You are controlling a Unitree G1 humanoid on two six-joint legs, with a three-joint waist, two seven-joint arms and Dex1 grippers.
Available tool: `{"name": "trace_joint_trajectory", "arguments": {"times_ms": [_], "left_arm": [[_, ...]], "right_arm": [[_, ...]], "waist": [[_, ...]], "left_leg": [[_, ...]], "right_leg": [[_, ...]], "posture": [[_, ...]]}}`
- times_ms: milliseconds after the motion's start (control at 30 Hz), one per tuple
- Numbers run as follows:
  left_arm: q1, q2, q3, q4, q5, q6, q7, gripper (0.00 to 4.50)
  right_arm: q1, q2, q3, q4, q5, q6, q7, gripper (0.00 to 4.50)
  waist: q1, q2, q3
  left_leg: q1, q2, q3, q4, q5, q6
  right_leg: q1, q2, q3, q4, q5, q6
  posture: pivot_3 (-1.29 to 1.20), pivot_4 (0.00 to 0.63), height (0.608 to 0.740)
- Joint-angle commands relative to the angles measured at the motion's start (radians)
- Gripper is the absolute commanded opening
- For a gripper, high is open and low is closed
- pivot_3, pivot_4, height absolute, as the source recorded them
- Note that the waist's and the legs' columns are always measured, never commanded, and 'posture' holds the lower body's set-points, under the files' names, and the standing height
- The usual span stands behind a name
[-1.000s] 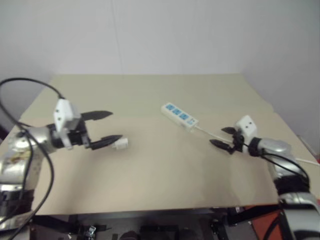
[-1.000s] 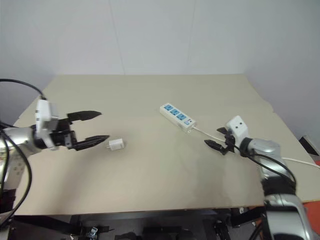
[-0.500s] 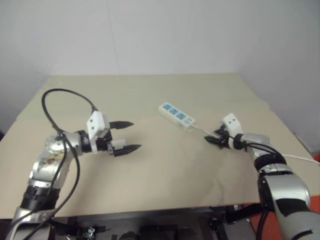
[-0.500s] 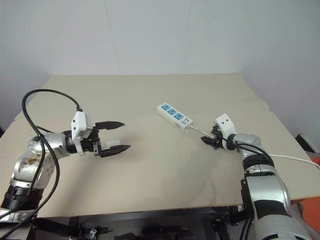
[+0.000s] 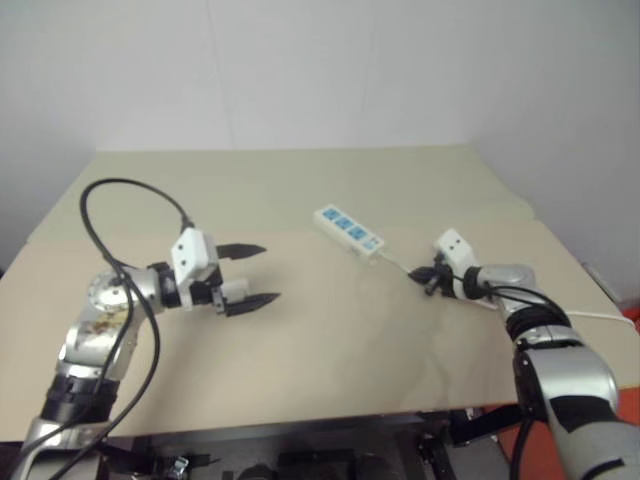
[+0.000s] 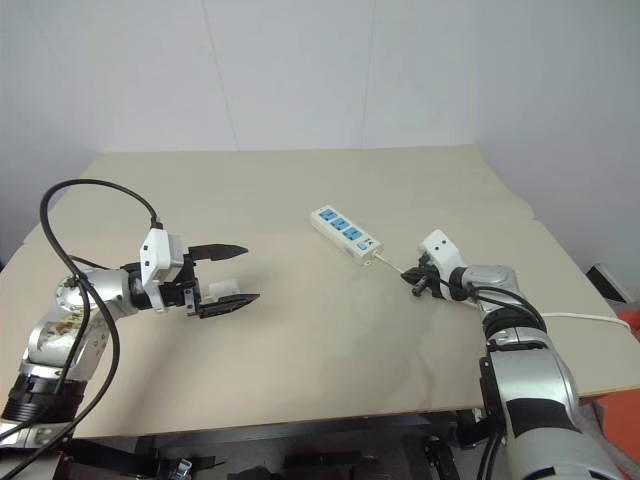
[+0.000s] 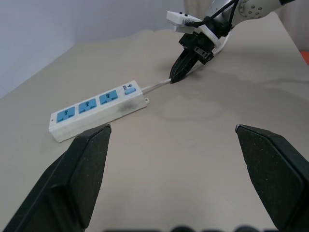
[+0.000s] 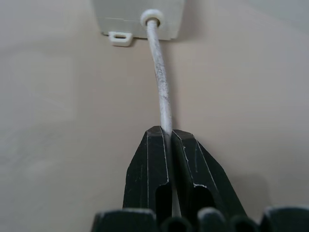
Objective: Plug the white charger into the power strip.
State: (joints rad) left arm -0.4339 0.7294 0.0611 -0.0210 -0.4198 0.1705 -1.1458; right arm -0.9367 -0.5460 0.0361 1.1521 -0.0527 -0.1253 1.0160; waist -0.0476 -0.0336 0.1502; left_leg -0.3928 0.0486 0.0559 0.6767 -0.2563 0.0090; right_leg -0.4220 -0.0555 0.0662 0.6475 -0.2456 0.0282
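White charger (image 6: pixel 222 289) sat on the bench (image 6: pixel 330 330), seen between the fingers of the left tool (image 6: pixel 232 273), toward the lower one; contact couldn't be told. Power strip (image 6: pixel 346 231) lay well apart from it, mid-bench, blue sockets up, its cord (image 8: pixel 161 96) trailing off toward the right side. Right tool (image 8: pixel 168 145) was pinched together on that cord just beside the strip's switch end, so the strip looked anchored by its lead only. Left tool was spread wide, holding nothing. Judgement: step in hand was gripping the strip's cord with the right tool. To grasp the charger well, centre the block between the fingers before closing, grip its flat sides square so the prongs stay free and aimed. A cord pinch won't resist much push at insertion, so the strip may slide or swivel; press straight down into a socket rather than along the bench. Prong orientation couldn't be read.
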Motion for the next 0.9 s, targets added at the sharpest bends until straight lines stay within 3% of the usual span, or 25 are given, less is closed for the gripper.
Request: {"name": "trace_joint_trajectory", "arguments": {"times_ms": [33,267,433,700,833,900], "left_arm": [[-0.026,0.039,0.047,0.017,0.015,-0.038,-0.002,4.5],[-0.01,0.06,0.053,0.03,0.022,-0.049,-0.018,4.5],[-0.016,0.048,0.043,0.032,0.013,-0.041,-0.026,4.5],[-0.029,0.032,0.039,0.036,0.012,-0.028,-0.025,4.5],[-0.023,0.03,0.037,0.032,0.017,-0.026,-0.023,4.5],[-0.021,0.028,0.034,0.03,0.023,-0.024,-0.016,4.5]], "right_arm": [[0.105,-0.007,0.004,-0.198,0.058,-0.002,0.127,0.03],[0.54,-0.101,-0.026,-0.878,0.174,0.214,0.148,0.03],[0.677,-0.142,-0.059,-1.058,0.208,0.334,0.081,0.03],[0.745,-0.096,-0.103,-1.234,0.277,0.407,-0.057,2.75],[0.768,-0.001,-0.134,-1.334,0.322,0.462,-0.194,4.25],[0.773,0.072,-0.143,-1.371,0.345,0.497,-0.279,4.48]], "waist": [[0.001,0.0,0.0],[0.012,0.0,0.0],[0.019,0.0,0.0],[0.025,0.0,0.0],[0.028,0.0,0.0],[0.03,0.0,0.0]], "left_leg": [[0.0,0.0,0.0,0.0,0.0,0.0],[-0.001,0.0,-0.001,0.0,0.0,0.0],[0.002,0.0,0.0,0.001,0.0,0.0],[0.0,-0.001,0.001,0.001,0.0,0.0],[0.0,-0.001,0.0,0.001,0.0,0.0],[0.0,-0.001,0.0,0.001,0.0,0.0]], "right_leg": [[0.0,0.0,0.0,0.0,0.0,0.0],[0.0,-0.001,0.0,0.0,0.0,0.0],[0.002,0.0,0.0,0.0,0.001,0.001],[0.0,0.0,0.001,-0.001,0.001,0.001],[0.0,0.0,0.001,0.0,0.0,0.001],[0.0,0.0,0.001,0.0,0.001,0.001]], "posture": [[0.0,0.15,0.74],[0.0,0.15,0.74],[0.0,0.15,0.74],[0.0,0.15,0.74],[0.0,0.15,0.74],[0.0,0.15,0.74]]}}
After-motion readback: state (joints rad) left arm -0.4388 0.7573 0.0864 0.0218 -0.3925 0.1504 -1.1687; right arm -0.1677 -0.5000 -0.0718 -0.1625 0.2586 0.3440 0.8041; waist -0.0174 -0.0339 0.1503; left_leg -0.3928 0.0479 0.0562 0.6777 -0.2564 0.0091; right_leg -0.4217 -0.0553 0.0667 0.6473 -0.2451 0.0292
